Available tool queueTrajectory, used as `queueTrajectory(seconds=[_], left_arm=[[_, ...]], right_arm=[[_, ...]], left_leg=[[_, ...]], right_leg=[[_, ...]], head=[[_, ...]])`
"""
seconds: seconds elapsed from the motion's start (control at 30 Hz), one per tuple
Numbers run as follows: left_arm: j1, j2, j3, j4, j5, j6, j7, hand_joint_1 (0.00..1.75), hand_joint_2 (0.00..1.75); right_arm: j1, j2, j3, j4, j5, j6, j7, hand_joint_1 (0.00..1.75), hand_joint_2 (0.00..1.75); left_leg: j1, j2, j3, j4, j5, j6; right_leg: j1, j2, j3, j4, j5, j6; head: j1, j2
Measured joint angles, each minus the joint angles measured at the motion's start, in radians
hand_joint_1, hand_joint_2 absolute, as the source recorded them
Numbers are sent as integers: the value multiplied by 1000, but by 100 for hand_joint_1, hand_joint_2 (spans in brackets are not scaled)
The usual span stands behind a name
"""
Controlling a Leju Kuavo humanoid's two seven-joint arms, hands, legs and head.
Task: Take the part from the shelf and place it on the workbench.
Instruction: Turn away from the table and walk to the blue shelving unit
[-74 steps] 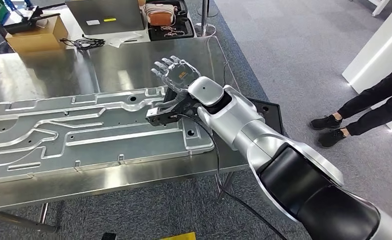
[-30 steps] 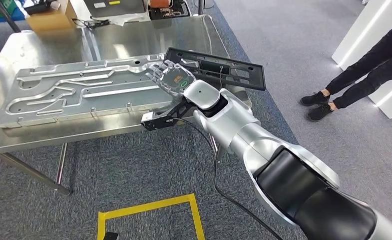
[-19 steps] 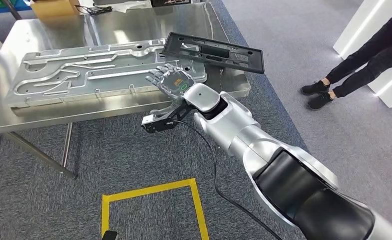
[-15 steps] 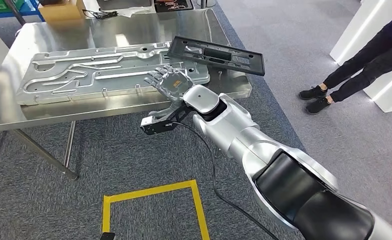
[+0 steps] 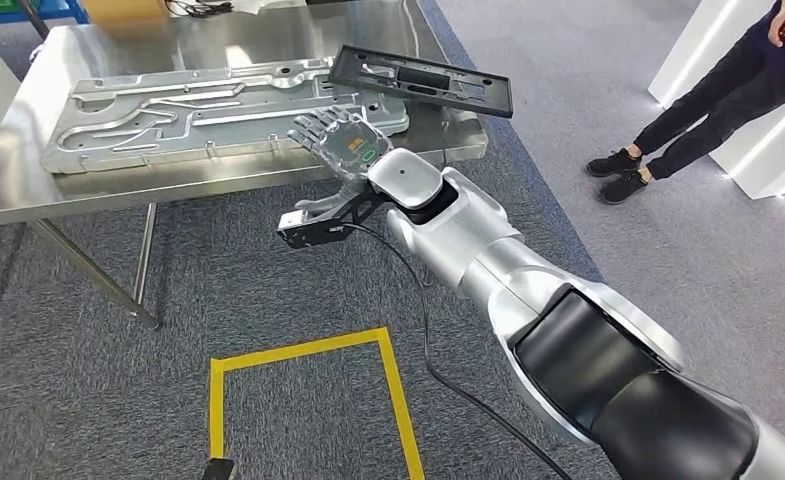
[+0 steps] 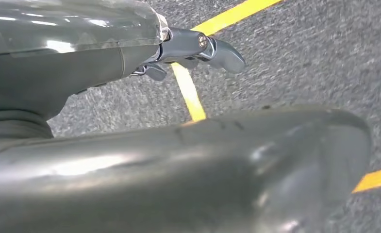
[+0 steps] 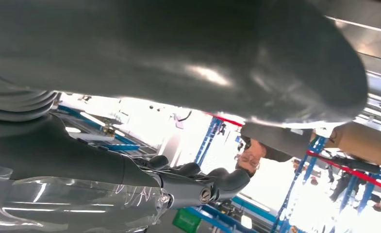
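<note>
The part, a flat black frame (image 5: 420, 80) with cut-outs, lies on the right end of the steel workbench (image 5: 28, 190), partly over a big grey metal plate (image 5: 218, 110). Nothing touches it. My right hand (image 5: 340, 140) hovers palm away from me at the bench's front edge, near the plate's right corner, with its fingers spread and nothing in them. It is a short way in front of the black frame. In the right wrist view the right hand (image 7: 130, 73) is empty too. My left hand (image 6: 144, 160) hangs over the carpet, its fingers (image 6: 212, 48) straight and holding nothing.
A person (image 5: 708, 100) in dark clothes stands at the far right beside a white wall. A yellow tape square (image 5: 308, 350) marks the grey carpet in front of the bench. Bench legs (image 5: 148, 270) stand at the left. A black cable (image 5: 428, 330) trails from my right arm.
The whole view has shifted: the bench now lies farther off and higher in the picture, and the yellow square has come into view. My right hand, once over the plate, is now at the bench's front edge.
</note>
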Motion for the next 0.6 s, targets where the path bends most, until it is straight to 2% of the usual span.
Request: queueTrajectory(seconds=[0.03,0.07,0.1,0.13,0.17,0.2,0.23,0.27,0.3,0.37,0.4,0.43,0.47,0.5,0.53,0.6], left_arm=[[3,0,0,0,0,0,0,0,0],[6,1,0,0,-1,0,0,0,0],[8,1,0,0,-2,1,0,0,0],[9,2,0,0,-2,2,0,0,0],[9,2,0,0,-3,4,0,0,0],[9,3,0,0,-4,5,0,0,0],[9,4,0,0,-4,5,0,0,0],[8,4,0,0,-5,6,-1,0,0],[8,4,0,0,-5,6,-1,0,0],[5,5,0,0,-8,6,-3,0,0],[4,5,0,0,-10,6,-4,0,0],[3,6,0,0,-11,6,-4,0,0],[4,6,0,0,-11,6,-4,0,0],[4,6,0,0,-11,6,-4,0,0],[4,6,0,0,-12,5,-4,0,0],[2,6,0,0,-13,5,-1,0,0]], right_arm=[[1,0,0,1,0,0,0,0,0],[1,-1,0,2,-1,0,-1,0,0],[1,-1,0,2,-1,-1,-1,0,0],[2,-1,0,3,-2,-1,-1,0,0],[4,-1,0,4,-2,-2,-2,0,0],[7,-1,0,5,-2,-3,-2,0,0],[10,-2,0,6,-2,-4,-2,0,0],[12,-2,0,6,-2,-6,-3,0,0],[12,-3,0,6,-2,-8,-3,0,0],[11,-5,0,6,-3,-14,-3,0,0],[11,-6,0,6,-3,-16,-3,0,0],[12,-6,0,6,-3,-19,-2,0,0],[13,-8,0,7,-3,-21,-2,0,0],[14,-10,0,8,-3,-23,-2,0,0],[15,-12,0,9,-3,-24,-2,0,0],[15,-16,0,10,-4,-26,-2,0,0]], left_leg=[[0,-1,-11,23,-33,-3],[0,-2,-26,67,-84,-6],[0,-2,-43,130,-142,-9],[1,-2,-58,203,-187,-12],[1,-2,-65,265,-205,-15],[2,-2,-59,305,-198,-18],[2,-2,-38,312,-174,-20],[3,-2,1,282,-147,-21],[5,-2,57,223,-140,-21],[3,-4,164,81,-176,-15],[1,-5,193,36,-198,-9],[-2,-6,202,14,-207,-1],[-1,-5,195,12,-202,7],[0,-3,188,10,-192,15],[1,-1,178,9,-179,24],[2,2,151,8,-153,35]], right_leg=[[-3,-2,-13,-4,16,-6],[-6,-4,-28,-7,33,-12],[-5,-5,-47,-6,48,-16],[-5,-4,-67,-4,63,-16],[-5,-4,-86,-2,78,-16],[-5,-4,-107,1,91,-14],[-6,-5,-128,6,104,-11],[-7,-5,-148,13,115,-7],[-8,-5,-167,21,124,-3],[-6,-5,-193,39,139,7],[-4,-5,-199,44,146,12],[-3,-6,-202,45,155,17],[-4,-6,-205,44,162,23],[-6,-4,-209,48,155,29],[-8,-2,-218,66,128,35],[-12,2,-249,161,28,45]], head=[[0,0],[0,0],[0,0],[0,0],[0,0],[0,0],[0,0],[0,0],[0,0],[0,0],[0,0],[0,0],[0,0],[0,0],[0,0],[0,0]])
